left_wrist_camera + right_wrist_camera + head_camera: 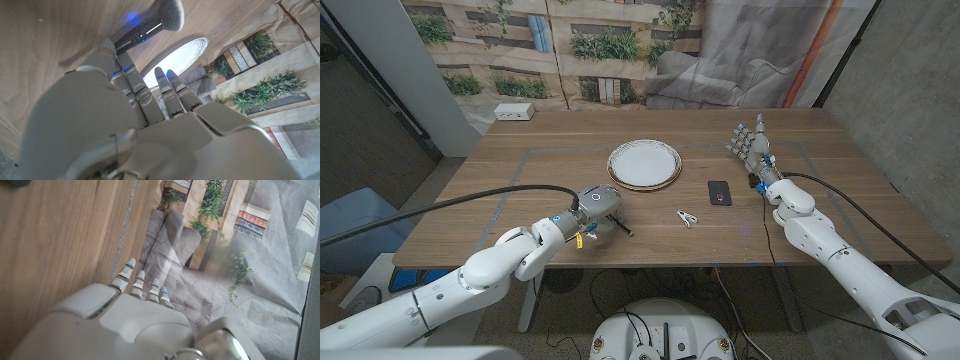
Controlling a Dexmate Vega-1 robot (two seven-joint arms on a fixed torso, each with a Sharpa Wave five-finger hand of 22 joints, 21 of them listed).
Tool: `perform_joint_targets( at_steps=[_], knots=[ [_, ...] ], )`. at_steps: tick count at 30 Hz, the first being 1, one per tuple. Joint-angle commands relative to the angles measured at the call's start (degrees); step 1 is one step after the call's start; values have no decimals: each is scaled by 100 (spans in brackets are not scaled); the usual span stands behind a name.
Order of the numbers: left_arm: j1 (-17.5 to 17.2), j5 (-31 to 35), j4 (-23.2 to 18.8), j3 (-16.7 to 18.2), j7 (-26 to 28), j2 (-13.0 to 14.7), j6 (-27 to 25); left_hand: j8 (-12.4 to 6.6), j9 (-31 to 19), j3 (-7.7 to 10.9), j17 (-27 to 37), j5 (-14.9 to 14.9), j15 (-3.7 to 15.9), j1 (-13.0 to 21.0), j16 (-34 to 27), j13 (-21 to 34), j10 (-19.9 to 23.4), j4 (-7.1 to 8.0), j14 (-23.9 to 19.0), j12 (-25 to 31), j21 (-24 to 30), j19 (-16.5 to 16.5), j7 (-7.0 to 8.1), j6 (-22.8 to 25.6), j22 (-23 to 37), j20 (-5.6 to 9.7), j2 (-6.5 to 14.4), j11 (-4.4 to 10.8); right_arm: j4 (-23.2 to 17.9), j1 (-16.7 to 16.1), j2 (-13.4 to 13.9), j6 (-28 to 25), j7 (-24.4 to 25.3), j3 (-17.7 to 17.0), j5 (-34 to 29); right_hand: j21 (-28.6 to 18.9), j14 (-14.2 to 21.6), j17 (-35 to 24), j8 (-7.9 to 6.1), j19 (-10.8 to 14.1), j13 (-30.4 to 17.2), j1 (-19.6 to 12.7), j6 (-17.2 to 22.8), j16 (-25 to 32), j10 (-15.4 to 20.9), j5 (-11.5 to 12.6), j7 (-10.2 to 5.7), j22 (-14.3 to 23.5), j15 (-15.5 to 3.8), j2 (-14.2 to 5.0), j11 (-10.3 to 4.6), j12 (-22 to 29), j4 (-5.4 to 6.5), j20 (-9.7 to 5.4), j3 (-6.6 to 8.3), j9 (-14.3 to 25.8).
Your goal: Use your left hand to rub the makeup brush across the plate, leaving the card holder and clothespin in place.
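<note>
Starting nearest the robot: left hand [595, 205], low over the table's [500, 215] front part, fingers curled downward. In the left wrist view the left hand's fingers [127, 75] hold the makeup brush [147, 27].

Makeup brush, head view: dark handle end [621, 229] protruding from beneath the left hand, held in it. Wrist view shows a dark handle with a pale line marking, not readable, and a fluffy grey-white head.

Clothespin [688, 217]: small, pale, lying on the table to the right of the left hand, apart from it.

Card holder [719, 192]: flat, dark, rectangular, lying beyond the clothespin, near the right hand; no legible marking.

Right hand [750, 145]: standing at the table's right side, fingers extended and apart, holding nothing.

Plate [644, 163]: round, white with a darker rim, on the table's middle, beyond the left hand, well apart from the brush.

White box [514, 112]: far left corner of the table, no readable writing.
</note>
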State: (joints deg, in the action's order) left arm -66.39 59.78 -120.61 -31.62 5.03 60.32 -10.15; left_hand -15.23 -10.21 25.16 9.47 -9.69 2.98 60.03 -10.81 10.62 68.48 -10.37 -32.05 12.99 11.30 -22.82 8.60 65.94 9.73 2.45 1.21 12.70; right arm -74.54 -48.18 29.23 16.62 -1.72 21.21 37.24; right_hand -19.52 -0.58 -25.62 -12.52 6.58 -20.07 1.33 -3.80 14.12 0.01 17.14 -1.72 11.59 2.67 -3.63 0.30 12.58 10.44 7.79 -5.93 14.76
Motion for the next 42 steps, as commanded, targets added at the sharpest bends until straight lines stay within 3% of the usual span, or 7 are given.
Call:
perform_joint_targets(
  at_steps=[1, 21, 42],
  knots=[
    [-74, -82, -152, 184, 209, 67, 51, 12, -11, -8, 34, -4, 956, 62, -30, 16, 108, 10, -78, 12, 31, -40, 5, 26, 20, 145, 30, 32, 11, 3, -2, 7, -4, -1, 0, -39, -3, -19, -29, 2, -10, -9, -45, 22, -45, 38, 3, 30, 43, -579, 12, 39, 42, 40, 11, 15],
    [-142, -630, -179, 426, 445, -159, 28, 77, -15, -76, 32, -1, 953, 133, -14, 16, 169, 22, -120, -19, 33, -71, -26, 27, 22, 137, 20, 32, 14, 4, -2, 8, -5, -1, -1, -39, -6, -19, -26, 2, -10, -9, -54, 21, -48, 39, 1, 30, 49, -578, 10, 37, 41, 36, 12, 14],
    [181, -1371, 179, 367, 1102, -819, 296, 120, -21, -131, 29, -9, 947, 182, 3, 16, 175, 33, -133, -58, 35, -97, -19, 52, 24, 118, 21, 33, 10, 2, 0, 6, -4, -2, 0, -39, -4, -19, -31, 2, -7, -9, -39, 21, -52, 38, 4, 30, 51, -577, 2, 34, 41, 38, 11, 14]
  ],
)
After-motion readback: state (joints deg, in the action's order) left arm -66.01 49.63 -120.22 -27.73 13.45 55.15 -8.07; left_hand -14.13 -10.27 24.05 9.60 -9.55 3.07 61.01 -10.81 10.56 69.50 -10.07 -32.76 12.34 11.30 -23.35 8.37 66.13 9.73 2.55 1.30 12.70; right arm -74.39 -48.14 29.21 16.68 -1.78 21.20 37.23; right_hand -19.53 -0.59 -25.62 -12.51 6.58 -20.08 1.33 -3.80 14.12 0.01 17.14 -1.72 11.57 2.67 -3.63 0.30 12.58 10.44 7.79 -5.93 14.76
